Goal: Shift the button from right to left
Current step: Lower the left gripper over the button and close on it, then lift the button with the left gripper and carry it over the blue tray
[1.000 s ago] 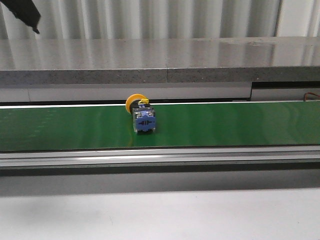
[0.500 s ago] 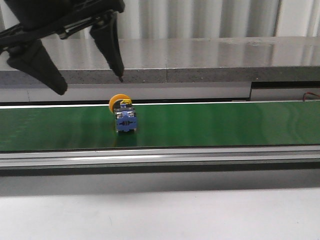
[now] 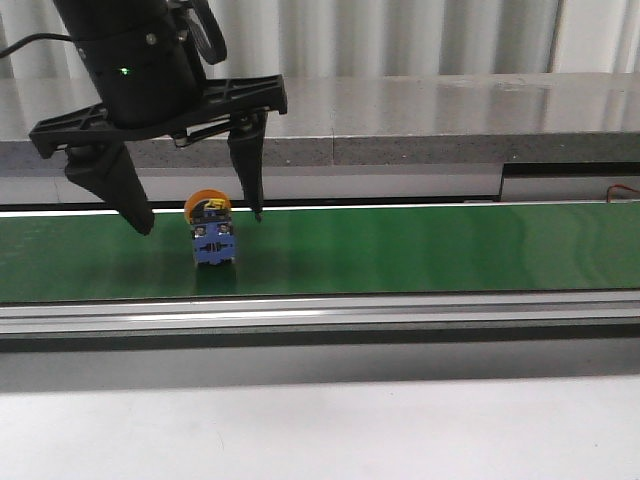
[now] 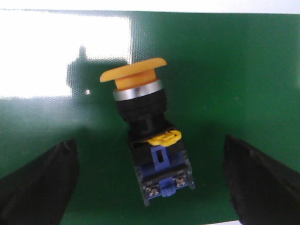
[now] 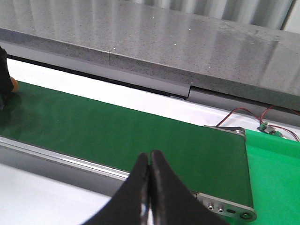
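The button lies on its side on the green conveyor belt, its yellow head pointing back and its blue contact block facing front. My left gripper is open and hangs over it, one finger to its left and the other to its right, neither touching. In the left wrist view the button lies between the two black fingers of the left gripper with wide gaps on both sides. My right gripper is shut and empty in front of the belt, far to the right of the button.
A grey stone ledge runs behind the belt. An aluminium rail runs along its front, with white tabletop nearer. The belt's right end, red wires and a green mat show in the right wrist view.
The button has moved left along the belt. My left gripper has come down from the upper left and now straddles it, still open.
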Available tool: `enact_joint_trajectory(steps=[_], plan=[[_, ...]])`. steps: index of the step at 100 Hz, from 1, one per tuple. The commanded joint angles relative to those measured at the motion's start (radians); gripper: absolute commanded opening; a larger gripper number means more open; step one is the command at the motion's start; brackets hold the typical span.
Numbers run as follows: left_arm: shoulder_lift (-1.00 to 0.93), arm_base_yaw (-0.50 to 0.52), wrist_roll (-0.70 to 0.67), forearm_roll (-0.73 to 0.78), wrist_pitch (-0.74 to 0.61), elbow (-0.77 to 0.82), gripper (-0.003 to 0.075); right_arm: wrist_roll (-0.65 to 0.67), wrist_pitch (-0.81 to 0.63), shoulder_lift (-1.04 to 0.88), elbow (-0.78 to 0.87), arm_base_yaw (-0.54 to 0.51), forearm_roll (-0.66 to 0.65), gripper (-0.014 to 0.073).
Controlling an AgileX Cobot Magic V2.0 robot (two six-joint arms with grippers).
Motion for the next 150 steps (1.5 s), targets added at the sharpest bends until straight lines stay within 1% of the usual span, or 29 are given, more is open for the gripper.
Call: enact_joint_trajectory(steps=[1, 8, 15, 20, 25, 27, 32, 39, 46, 62, 80, 93, 107, 121, 133, 150], plan=[[-0.032, -0.004, -0.017, 0.010, -0.021, -0.034, 0.0606, -0.005, -0.079, 0.012, -0.023, -0.001, -0.010, -0.0066], [-0.025, -0.004, -0.018, 0.010, 0.001, -0.034, 0.0594, -0.005, -0.079, 0.012, -0.023, -0.001, -0.010, -0.0066], [-0.021, -0.004, -0.036, 0.013, 0.018, -0.034, 0.0531, -0.005, -0.079, 0.012, -0.023, -0.001, -0.010, -0.0066], [-0.019, -0.004, -0.050, 0.027, 0.022, -0.034, 0.0446, -0.005, -0.079, 0.012, -0.023, -0.001, -0.010, -0.0066], [-0.017, -0.004, -0.050, 0.027, 0.022, -0.034, 0.0323, -0.005, -0.079, 0.012, -0.023, -0.001, -0.010, -0.0066], [-0.017, -0.004, -0.050, 0.027, 0.022, -0.034, 0.0291, -0.005, -0.079, 0.012, -0.023, -0.001, -0.010, -0.0066], [-0.017, -0.004, -0.050, 0.030, 0.022, -0.034, 0.0171, -0.005, -0.079, 0.012, -0.023, -0.001, -0.010, -0.0066], [-0.019, -0.004, -0.050, 0.037, 0.027, -0.035, 0.0054, -0.005, -0.079, 0.012, -0.023, -0.001, -0.010, -0.0066], [-0.026, -0.004, -0.050, 0.046, 0.045, -0.045, -0.0022, -0.005, -0.079, 0.012, -0.023, -0.001, -0.010, -0.0066], [-0.043, -0.004, -0.050, 0.135, 0.153, -0.102, -0.0020, -0.005, -0.079, 0.012, -0.023, -0.001, -0.010, -0.0066], [-0.092, 0.004, -0.050, 0.263, 0.205, -0.114, -0.0020, -0.005, -0.079, 0.012, -0.023, -0.001, -0.010, -0.0066], [-0.129, 0.053, 0.034, 0.257, 0.247, -0.114, -0.0020, -0.005, -0.080, 0.012, -0.023, -0.001, -0.010, -0.0066], [-0.164, 0.140, 0.131, 0.255, 0.297, -0.114, -0.0020, -0.005, -0.080, 0.012, -0.023, -0.001, -0.010, -0.0066], [-0.204, 0.250, 0.233, 0.250, 0.310, -0.114, -0.0020, -0.005, -0.079, 0.012, -0.023, -0.001, -0.010, -0.0066], [-0.222, 0.357, 0.381, 0.227, 0.325, -0.114, -0.0020, -0.005, -0.079, 0.012, -0.023, -0.001, -0.010, -0.0066], [-0.223, 0.543, 0.556, 0.157, 0.334, -0.114, -0.0020, -0.005, -0.079, 0.012, -0.023, -0.001, -0.010, -0.0066]])
